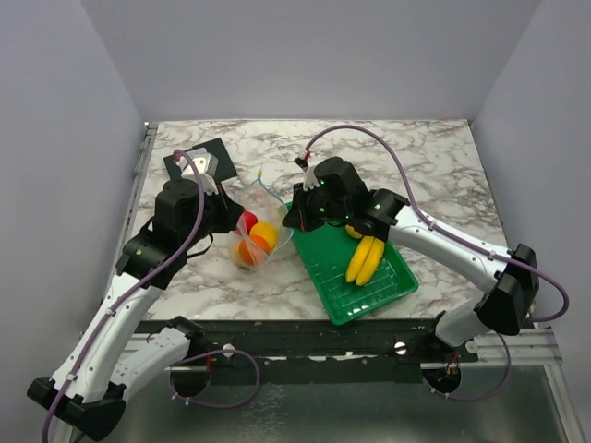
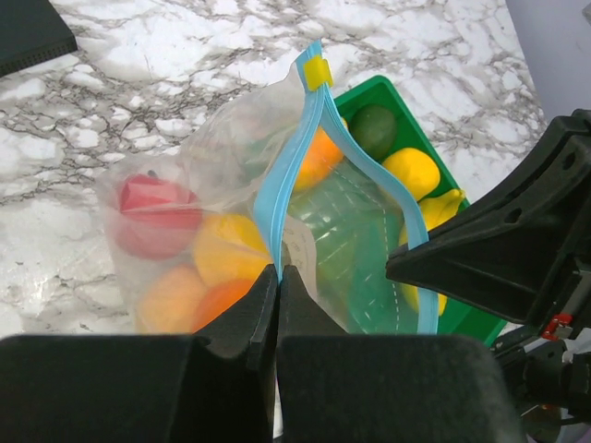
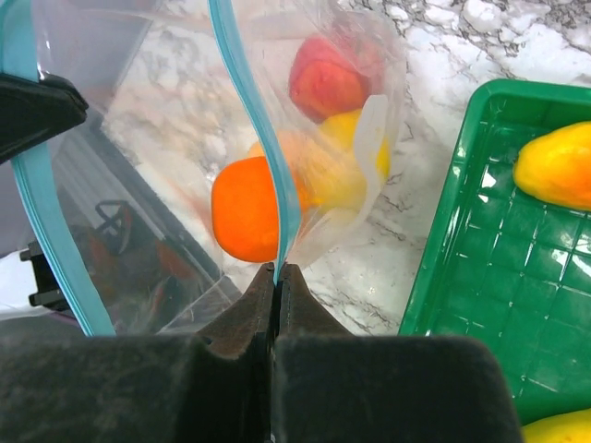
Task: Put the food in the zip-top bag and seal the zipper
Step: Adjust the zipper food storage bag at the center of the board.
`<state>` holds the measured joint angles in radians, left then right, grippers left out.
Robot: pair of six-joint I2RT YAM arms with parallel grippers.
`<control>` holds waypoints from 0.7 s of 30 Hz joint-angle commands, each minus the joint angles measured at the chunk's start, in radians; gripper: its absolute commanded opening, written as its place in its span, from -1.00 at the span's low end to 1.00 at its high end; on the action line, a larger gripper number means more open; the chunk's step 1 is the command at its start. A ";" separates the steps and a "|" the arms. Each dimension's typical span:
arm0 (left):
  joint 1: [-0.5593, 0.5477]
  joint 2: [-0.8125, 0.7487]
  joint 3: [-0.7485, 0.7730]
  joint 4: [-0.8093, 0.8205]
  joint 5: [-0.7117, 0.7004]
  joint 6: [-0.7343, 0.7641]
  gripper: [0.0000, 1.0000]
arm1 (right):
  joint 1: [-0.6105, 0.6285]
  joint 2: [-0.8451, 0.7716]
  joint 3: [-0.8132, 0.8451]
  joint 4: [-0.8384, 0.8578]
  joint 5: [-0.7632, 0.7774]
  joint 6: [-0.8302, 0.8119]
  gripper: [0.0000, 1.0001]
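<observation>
Clearly, the zip-top bag (image 2: 212, 138) is thin, soft and very light. It looks like it will flop and fold if nothing holds it up. Its clear sides look slippery, so the best place to take hold is the zipper (image 2: 286, 175), the light blue strip along the mouth, which looks a bit thicker and firmer.

Both hands do just that. The left hand (image 2: 279, 269) has its fingers pressed together, pinching one lip of the blue strip. The right hand (image 3: 277, 268) is pressed together too, pinching the other lip. The mouth gapes open between them.

The bag sits on the marble desk (image 1: 416, 157), just beside the green tray (image 1: 337, 286), on the side near the left arm. It is see-through, with a small yellow tab (image 2: 318, 72) at one end of the zipper.

Some food is inside it: a red apple (image 2: 152, 212), a round orange (image 3: 245, 208) and some yellow-orange pieces. The bananas (image 1: 367, 260) lie in the tray, not yet in the bag. These toy fruits look hard, smooth and light, so the round ones may roll. The bananas look easiest to grab across the middle of the bunch.
</observation>
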<state>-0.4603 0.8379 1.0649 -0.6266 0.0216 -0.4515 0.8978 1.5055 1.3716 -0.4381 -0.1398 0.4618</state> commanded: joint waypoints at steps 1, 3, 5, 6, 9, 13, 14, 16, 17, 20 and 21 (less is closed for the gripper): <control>-0.001 0.001 -0.058 -0.009 0.008 0.015 -1.00 | 0.008 0.018 -0.047 0.033 -0.016 0.024 -0.99; -0.001 -0.002 -0.092 0.012 0.015 0.019 -1.00 | 0.007 0.030 -0.072 0.051 -0.020 0.035 -0.98; -0.001 -0.007 -0.123 0.034 0.017 0.023 -1.00 | 0.008 0.042 -0.081 0.062 -0.028 0.043 -0.95; -0.001 -0.008 -0.132 0.043 0.017 0.025 -1.00 | 0.009 0.046 -0.083 0.066 -0.029 0.047 -0.94; -0.002 -0.004 -0.144 0.058 0.022 0.039 -1.00 | 0.007 0.054 -0.076 0.063 -0.017 0.048 -0.87; -0.002 -0.003 -0.145 0.082 0.035 0.064 -1.00 | 0.008 0.045 -0.059 0.054 0.008 0.043 -0.73; -0.002 -0.003 -0.145 0.087 0.033 0.070 -1.00 | 0.008 0.042 -0.054 0.052 0.016 0.043 -0.68; -0.001 0.001 -0.146 0.102 0.030 0.084 -1.00 | 0.008 0.032 -0.042 0.048 0.032 0.041 -0.60; -0.001 0.003 -0.149 0.110 0.029 0.090 -1.00 | 0.007 0.027 -0.038 0.046 0.042 0.039 -0.56; -0.001 0.022 -0.154 0.128 0.022 0.102 -1.00 | 0.008 0.009 -0.031 0.040 0.077 0.033 -0.46; -0.001 0.028 -0.155 0.133 0.021 0.105 -1.00 | 0.007 0.002 -0.028 0.037 0.090 0.032 -0.41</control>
<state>-0.4603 0.8452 0.9245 -0.5472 0.0338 -0.3836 0.8978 1.5539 1.3056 -0.4030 -0.1181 0.5034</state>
